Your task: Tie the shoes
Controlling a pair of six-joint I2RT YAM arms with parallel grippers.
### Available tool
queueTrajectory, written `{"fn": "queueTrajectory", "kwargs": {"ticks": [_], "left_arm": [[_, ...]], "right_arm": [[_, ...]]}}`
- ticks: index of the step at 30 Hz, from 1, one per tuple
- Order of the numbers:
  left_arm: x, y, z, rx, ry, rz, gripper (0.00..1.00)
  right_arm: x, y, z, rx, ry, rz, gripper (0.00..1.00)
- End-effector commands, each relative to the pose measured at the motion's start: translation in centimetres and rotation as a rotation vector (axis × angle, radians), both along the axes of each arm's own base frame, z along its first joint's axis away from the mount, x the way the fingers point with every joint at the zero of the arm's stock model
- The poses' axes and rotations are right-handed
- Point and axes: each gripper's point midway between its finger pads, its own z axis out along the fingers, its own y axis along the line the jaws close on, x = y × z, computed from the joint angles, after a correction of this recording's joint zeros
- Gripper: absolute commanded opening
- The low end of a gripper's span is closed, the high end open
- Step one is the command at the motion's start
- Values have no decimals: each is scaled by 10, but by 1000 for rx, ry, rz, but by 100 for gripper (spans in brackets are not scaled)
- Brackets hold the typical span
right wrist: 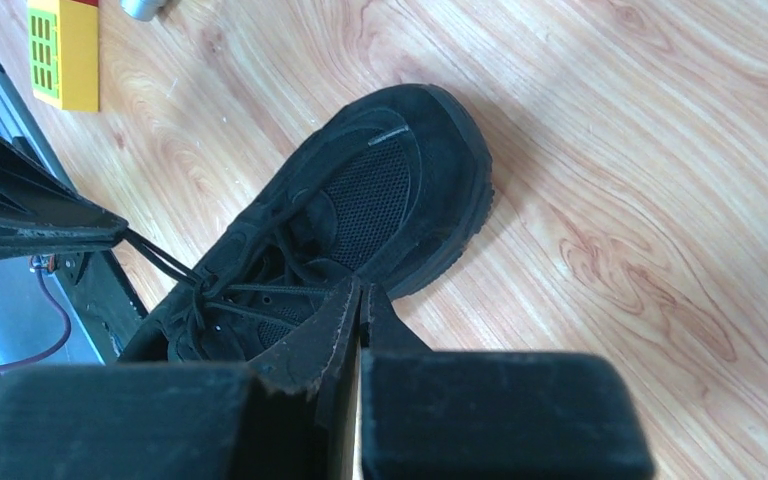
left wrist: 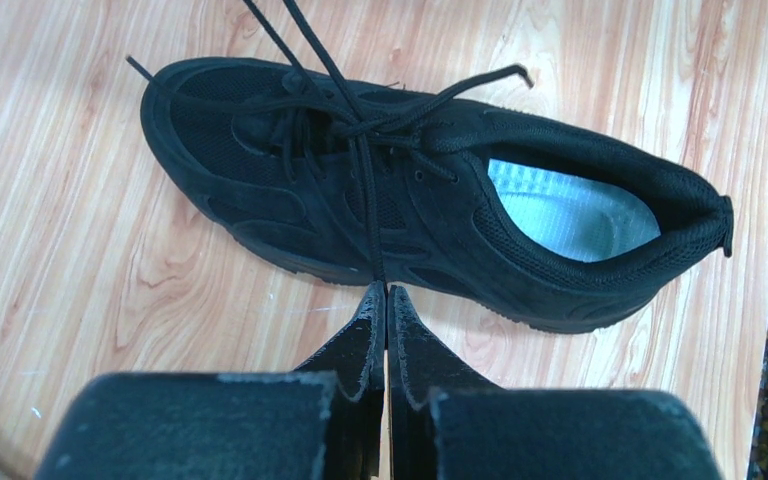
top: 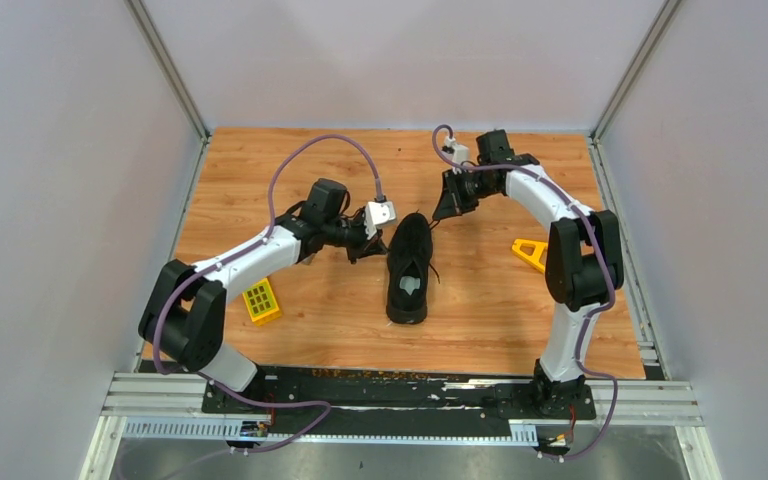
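One black sneaker [top: 409,270] lies at the middle of the counter [top: 500,320], toe toward the far edge, heel toward the near edge, pale insole [left wrist: 570,210] exposed. Its laces [left wrist: 368,190] are crossed over the tongue. Two strands run taut to the left gripper [left wrist: 387,290], which is clamped on them just beside the shoe's left flank. The right gripper [right wrist: 361,292] sits over the toe end, fingers pressed together; lace strands run from the shoe to their tips. A yellow block [top: 261,301] lies toward the near left corner. A yellow triangular piece [top: 530,252] lies toward the right edge. Two strands leave the left wrist view at its top.
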Motion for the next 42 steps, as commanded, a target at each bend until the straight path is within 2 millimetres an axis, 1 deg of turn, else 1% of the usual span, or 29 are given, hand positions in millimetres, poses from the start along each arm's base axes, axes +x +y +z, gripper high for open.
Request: {"fn": "queueTrajectory", "kwargs": {"ticks": [1,4,9,14,16,18,19,22,23,24,25,26,27,28,30,36,39,40,42], "left_arm": [[-12,16,-2,43,10,-18,0],[-16,21,-6,56,21,-21,0],[-24,28,-14,78,31,-28,0],[-26,35,-18,97,35,-11,0],[-21,37,-21,105,34,20,0],[-10,40,-23,103,41,79,0],[-2,41,-24,95,39,109,0],[17,46,-27,90,70,225,0],[21,47,-30,95,79,243,0],[27,48,-29,94,83,266,0],[28,49,-34,104,100,277,0],[33,49,-32,107,101,290,0],[33,50,-37,120,117,295,0],[37,50,-37,126,115,305,0],[39,53,-41,148,125,321,0],[40,67,-58,196,200,399,0],[41,67,-59,191,234,416,0],[39,67,-63,201,253,416,0],[38,68,-66,212,270,425,0]], "right_arm": [[19,-21,12,-86,-142,-43,0],[14,-24,12,-92,-135,-56,0],[4,-33,3,-117,-93,-96,0],[2,-39,0,-142,-89,-120,0],[4,-44,-3,-169,-90,-142,0],[3,-50,-6,-180,-74,-166,0],[2,-54,-8,-183,-64,-178,0],[-9,-55,-5,-169,-41,-170,0],[-14,-54,-5,-163,-30,-167,0],[-19,-54,-4,-161,-20,-168,0],[-23,-55,-6,-162,-4,-173,0],[-27,-56,-7,-164,11,-176,0],[-30,-56,-8,-165,23,-182,0],[-33,-57,-10,-168,36,-188,0],[-35,-60,-12,-168,55,-206,0],[-31,-78,-22,-162,113,-280,0],[-29,-87,-28,-173,135,-314,0],[-29,-90,-31,-177,142,-322,0],[-31,-92,-37,-182,161,-324,0]]}}
